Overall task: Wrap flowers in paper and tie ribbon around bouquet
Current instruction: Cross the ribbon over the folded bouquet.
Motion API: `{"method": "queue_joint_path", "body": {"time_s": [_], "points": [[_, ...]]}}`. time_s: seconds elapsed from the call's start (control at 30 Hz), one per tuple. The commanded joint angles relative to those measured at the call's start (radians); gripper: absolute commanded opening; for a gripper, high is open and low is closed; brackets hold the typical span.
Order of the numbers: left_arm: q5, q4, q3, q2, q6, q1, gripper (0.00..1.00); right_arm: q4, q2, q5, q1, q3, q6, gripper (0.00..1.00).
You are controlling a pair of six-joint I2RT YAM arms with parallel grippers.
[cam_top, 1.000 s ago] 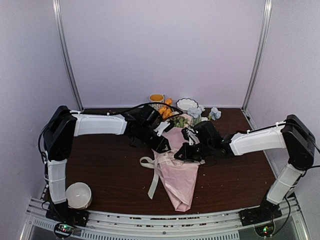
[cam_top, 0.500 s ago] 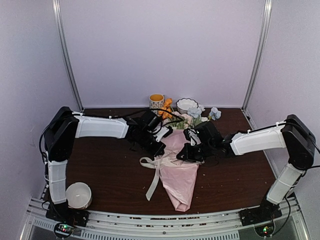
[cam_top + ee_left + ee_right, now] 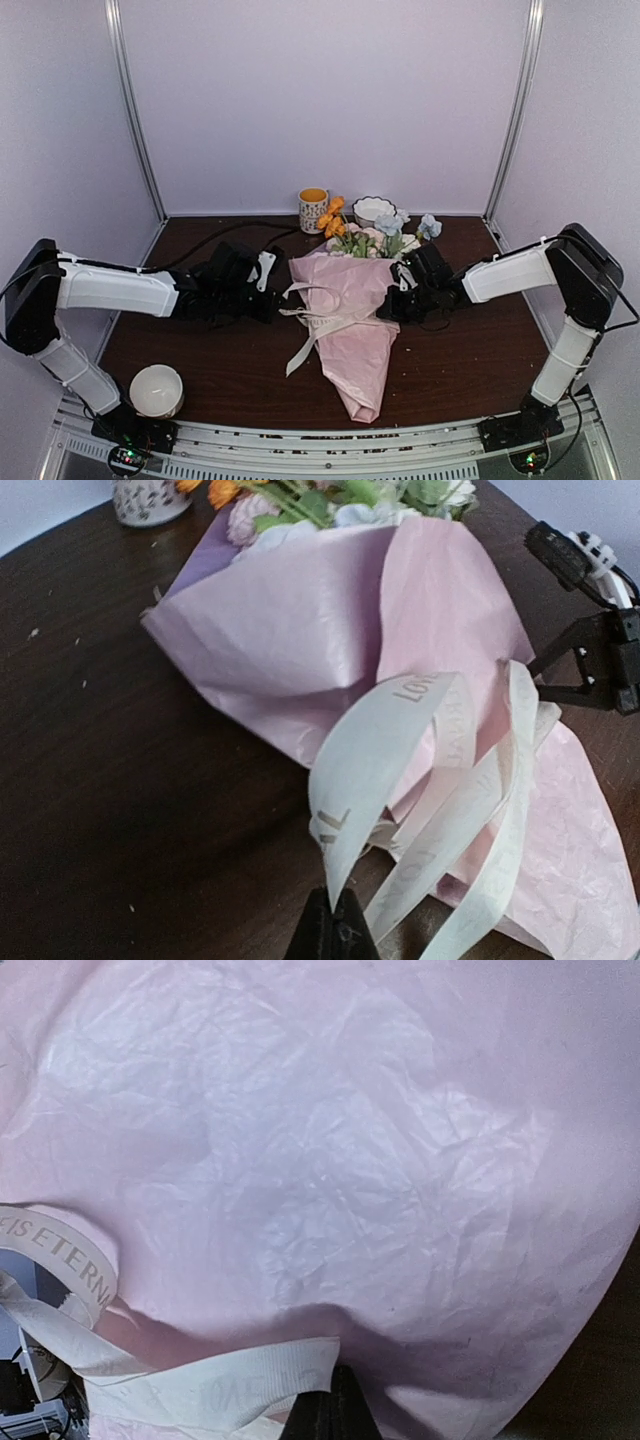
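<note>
The bouquet lies on the dark table: flowers (image 3: 368, 236) in white, blue and orange stick out of a cone of pink paper (image 3: 352, 345) that tapers toward the near edge. The cream ribbon (image 3: 318, 322) crosses the cone's middle in loops, and one tail hangs down to the left. My left gripper (image 3: 276, 303) is just left of the cone. In the left wrist view the left gripper (image 3: 335, 925) is shut on a pointed ribbon (image 3: 372, 770) end. My right gripper (image 3: 392, 305) is at the cone's right side; close up, the right gripper (image 3: 335, 1407) is shut on the ribbon (image 3: 225, 1388) against the paper (image 3: 320, 1140).
A mug (image 3: 313, 208) and a scalloped white bowl (image 3: 373, 208) stand behind the flowers at the back wall. A round white bowl (image 3: 157, 390) sits at the front left near the table edge. The metal frame posts rise at both back corners.
My left gripper has shut on a ribbon end and pulled back to the left, away from the cone. My right gripper shifted slightly right. The upper paper now lies uncovered.
</note>
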Motion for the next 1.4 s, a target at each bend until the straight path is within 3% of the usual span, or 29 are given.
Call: {"method": "queue_joint_path", "body": {"time_s": [0.0,0.2,0.3,0.53,0.67,0.8,0.93,1.03,1.23,1.37], "points": [[-0.097,0.137,-0.145,-0.052,-0.177,0.009,0.0,-0.025,0.039,0.001,-0.006,0.028,-0.021,0.0],[-0.149,0.118,-0.27,-0.153,-0.289,0.011,0.01,-0.009,0.056,-0.026,-0.006,0.03,-0.014,0.0],[-0.152,0.118,-0.323,-0.217,-0.336,0.012,0.11,-0.014,0.062,-0.031,-0.006,0.04,-0.018,0.0],[-0.43,0.064,-0.502,-0.544,-0.563,0.052,0.26,-0.024,0.055,-0.029,-0.006,0.046,-0.02,0.0],[-0.417,0.064,-0.486,-0.634,-0.417,0.055,0.26,-0.026,0.059,-0.028,-0.005,0.049,-0.018,0.0],[-0.141,0.081,-0.315,-0.472,-0.111,0.031,0.26,-0.031,0.061,-0.029,-0.005,0.052,-0.019,0.0],[0.147,-0.071,-0.067,-0.22,0.056,-0.021,0.25,-0.053,0.058,-0.024,-0.003,0.06,-0.024,0.0],[0.261,-0.136,-0.022,-0.109,0.122,-0.074,0.35,-0.076,0.056,-0.016,0.0,0.073,-0.035,0.0],[0.193,-0.273,0.023,0.037,0.231,-0.174,0.52,-0.092,0.069,-0.021,0.002,0.091,-0.045,0.0],[0.036,-0.303,0.076,0.152,0.246,-0.187,0.53,-0.092,0.073,-0.018,0.003,0.092,-0.043,0.0]]}}
